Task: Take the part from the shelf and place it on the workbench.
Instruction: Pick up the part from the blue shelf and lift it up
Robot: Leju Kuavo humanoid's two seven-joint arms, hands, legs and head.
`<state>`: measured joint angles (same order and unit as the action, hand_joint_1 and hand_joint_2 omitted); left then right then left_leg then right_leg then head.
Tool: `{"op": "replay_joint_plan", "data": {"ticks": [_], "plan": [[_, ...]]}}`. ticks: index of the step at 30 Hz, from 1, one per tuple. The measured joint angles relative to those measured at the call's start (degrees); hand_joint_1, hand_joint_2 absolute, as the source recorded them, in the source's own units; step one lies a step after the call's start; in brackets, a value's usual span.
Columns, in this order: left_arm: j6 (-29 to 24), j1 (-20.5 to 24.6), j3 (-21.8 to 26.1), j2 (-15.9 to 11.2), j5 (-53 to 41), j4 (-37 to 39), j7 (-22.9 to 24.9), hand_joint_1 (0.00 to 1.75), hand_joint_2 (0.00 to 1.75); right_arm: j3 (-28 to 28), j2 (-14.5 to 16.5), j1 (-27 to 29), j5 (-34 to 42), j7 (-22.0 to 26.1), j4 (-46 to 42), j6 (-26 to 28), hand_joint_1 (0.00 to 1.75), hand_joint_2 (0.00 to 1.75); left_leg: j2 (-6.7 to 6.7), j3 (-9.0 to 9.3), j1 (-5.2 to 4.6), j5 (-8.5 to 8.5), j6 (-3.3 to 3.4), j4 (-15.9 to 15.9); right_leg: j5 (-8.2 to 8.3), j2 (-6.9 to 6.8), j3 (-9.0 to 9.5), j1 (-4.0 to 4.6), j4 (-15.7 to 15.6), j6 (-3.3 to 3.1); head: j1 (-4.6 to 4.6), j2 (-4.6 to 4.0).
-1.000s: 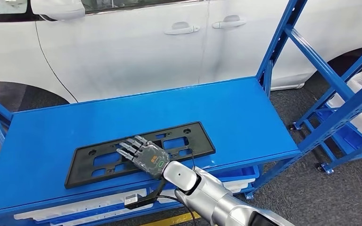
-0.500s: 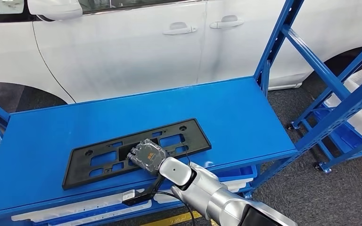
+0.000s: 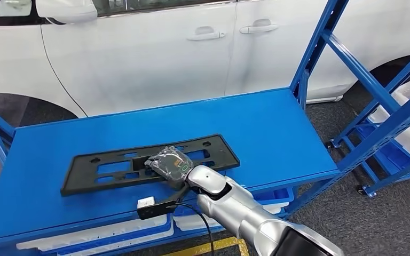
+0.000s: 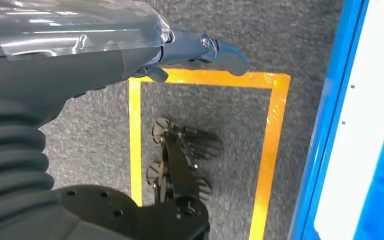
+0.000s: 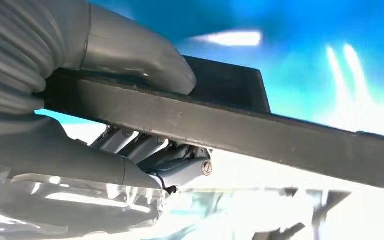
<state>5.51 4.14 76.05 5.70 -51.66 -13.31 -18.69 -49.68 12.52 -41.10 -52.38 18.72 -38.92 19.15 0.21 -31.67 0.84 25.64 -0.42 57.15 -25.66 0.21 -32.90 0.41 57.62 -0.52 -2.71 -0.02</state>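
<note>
The right hand (image 3: 170, 164) is gripping the near long edge of the black licence plate frame (image 3: 107, 168); in the right wrist view the thick grey thumb (image 5: 145, 60) is pressing on one face of the frame's bar (image 5: 260, 132) while the silver fingers (image 5: 172, 162) are curling against the other. The frame is a flat black plastic rectangle with rectangular cut-outs and small round holes near its corners, and it is being lifted just off the blue shelf top (image 3: 277, 128), stretching from about nine o'clock of the hand to about two o'clock. The left hand (image 4: 145, 52) is hanging above the grey floor (image 4: 220, 120) with nothing in it, one dark finger (image 4: 220, 50) held out (a yellow floor line (image 4: 272, 150) is showing beneath it). Under the shelf top, at about six o'clock of the right hand, blue bins (image 3: 269, 196) are holding white parts (image 3: 85, 234). Beyond the shelf, at twelve o'clock, a white car (image 3: 155, 53) is standing; no writing is readable.
</note>
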Motion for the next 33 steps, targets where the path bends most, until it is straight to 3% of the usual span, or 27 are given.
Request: {"op": "replay_joint_plan", "data": {"ticks": [2,4,7,8,9,10,12,14,17,19,22,23,24,25,28,30,33], "plan": [[-0.1,0.0,0.0,0.0,0.1,0.0,-0.2,0.0,1.75,1.8,-0.8,0.0,2.1,0.8,-2.3,-0.7,1.75,1.75,0.05,0.25,0.16,0.17,-0.69,0.0,0.21,0.05,0.31,-0.03,-0.5,-0.54,0.0,0.0],[-0.1,0.1,0.0,0.1,0.1,0.0,-0.4,0.0,1.75,3.0,-1.3,0.4,3.3,1.4,-3.9,-0.7,1.75,1.75,0.03,-0.56,0.27,1.95,-1.22,2.3,0.66,-0.04,0.69,-0.38,-1.2,-1.12,-0.01,0.0],[0.1,-0.1,0.0,0.1,0.2,0.0,-1.1,0.0,1.75,5.2,-2.9,1.9,11.2,5.8,-7.8,-0.2,1.75,1.75,0.02,-4.96,0.47,7.68,-1.84,12.7,0.95,-0.16,0.65,-0.51,-1.5,-1.42,-0.01,0.0],[0.5,-0.2,0.1,0.1,0.3,0.0,-1.4,0.0,1.75,6.6,-3.9,2.9,16.3,8.4,-10.6,-0.6,1.75,1.75,0.03,-5.97,0.52,8.55,-2.0,15.3,0.97,-0.18,0.66,-0.52,-1.4,-1.4,-0.01,0.0],[1.1,-0.3,0.2,0.0,0.5,0.0,-1.8,0.0,1.75,8.4,-5.3,4.3,22.1,11.0,-14.1,-1.6,1.75,1.75,0.03,-6.06,0.56,8.32,-2.11,16.0,0.98,-0.2,0.71,-0.54,-1.4,-1.32,-0.01,0.0],[1.9,-0.4,0.3,-0.1,0.8,0.0,-2.2,0.0,1.75,10.5,-6.9,6.0,28.5,13.5,-18.6,-3.6,1.75,1.75,0.04,-4.99,0.63,6.98,-2.18,14.2,0.96,-0.2,0.77,-0.61,-1.3,-1.18,0.0,0.0],[3.0,-0.5,0.5,-0.4,1.3,0.0,-2.9,0.0,1.75,14.9,-10.1,10.3,40.0,17.3,-28.7,-9.1,1.75,1.75,0.0,-0.83,0.84,3.45,-2.17,6.1,0.81,-0.24,0.7,-0.7,-0.9,-0.67,0.0,0.0],[3.4,-0.5,0.9,-0.6,1.7,0.0,-3.4,0.0,1.75,18.9,-13.0,14.7,46.9,19.3,-38.1,-14.5,1.75,1.75,-0.27,1.55,0.72,1.81,-1.46,0.7,0.72,-0.16,0.24,-0.62,-0.4,0.05,0.01,0.0],[3.5,-0.4,1.4,-0.8,2.0,0.0,-4.2,0.0,1.75,23.0,-15.6,19.7,51.7,20.9,-50.9,-20.8,1.75,1.75,-0.43,1.22,0.38,1.42,0.07,0.1,0.88,0.07,-0.5,-0.73,-0.2,1.2,0.0,0.0],[3.5,-0.3,1.4,-0.8,2.1,0.0,-5.0,0.0,1.75,24.4,-16.6,21.8,55.3,21.0,-59.0,-25.4,1.75,1.75,-0.41,1.17,0.45,0.99,0.94,-0.2,-0.54,0.08,-1.47,-0.96,1.7,1.78,0.01,0.0],[3.5,0.0,1.4,-0.8,2.0,0.0,-5.6,0.0,1.75,24.9,-17.2,22.9,62.6,18.5,-68.5,-31.1,1.75,1.75,-0.34,1.04,0.33,0.85,1.49,-0.3,-5.98,0.06,-6.5,-1.14,12.3,2.21,0.01,0.0],[3.5,0.1,1.4,-0.9,2.0,0.0,-5.7,0.0,1.75,24.8,-17.3,22.9,65.1,17.1,-70.5,-32.2,1.75,1.75,-0.32,1.03,0.27,0.88,1.53,-0.3,-6.98,0.05,-8.18,-1.17,15.6,2.28,0.0,0.0],[3.4,0.2,1.4,-0.9,1.9,0.0,-5.7,0.0,1.75,24.8,-17.5,22.9,67.3,15.9,-72.0,-33.0,1.75,1.75,-0.33,1.04,0.24,0.93,1.54,-0.3,-6.86,0.04,-9.0,-1.17,17.0,2.28,0.0,0.0],[3.2,0.3,1.4,-0.9,2.0,0.0,-5.7,0.0,1.75,24.8,-17.6,22.8,69.0,15.0,-73.1,-33.7,1.75,1.75,-0.38,1.1,0.23,0.99,1.5,-0.2,-5.59,0.03,-8.64,-1.17,16.0,2.21,0.01,0.0],[2.5,0.4,1.5,-0.9,2.3,0.0,-5.6,0.0,1.75,24.6,-18.1,22.3,73.2,13.1,-74.2,-36.1,1.75,1.75,-0.56,1.27,0.11,1.37,1.05,0.1,0.05,0.01,-3.4,-1.04,4.7,1.52,0.01,0.0],[1.7,0.5,1.7,-0.9,2.7,0.0,-5.0,0.0,1.75,23.9,-18.6,21.4,77.2,11.6,-73.4,-37.4,1.75,1.75,-0.58,1.0,-0.06,1.47,0.49,0.3,1.1,0.1,-1.8,-0.81,0.8,1.05,0.01,0.0],[0.2,0.9,2.2,-0.9,3.1,0.0,-3.2,0.0,1.75,21.6,-20.1,18.6,83.7,8.9,-70.6,-37.2,1.75,1.75,-0.54,0.59,-0.06,1.8,-0.5,0.7,1.38,0.18,-2.17,-0.87,0.6,0.26,0.0,0.0]]}}
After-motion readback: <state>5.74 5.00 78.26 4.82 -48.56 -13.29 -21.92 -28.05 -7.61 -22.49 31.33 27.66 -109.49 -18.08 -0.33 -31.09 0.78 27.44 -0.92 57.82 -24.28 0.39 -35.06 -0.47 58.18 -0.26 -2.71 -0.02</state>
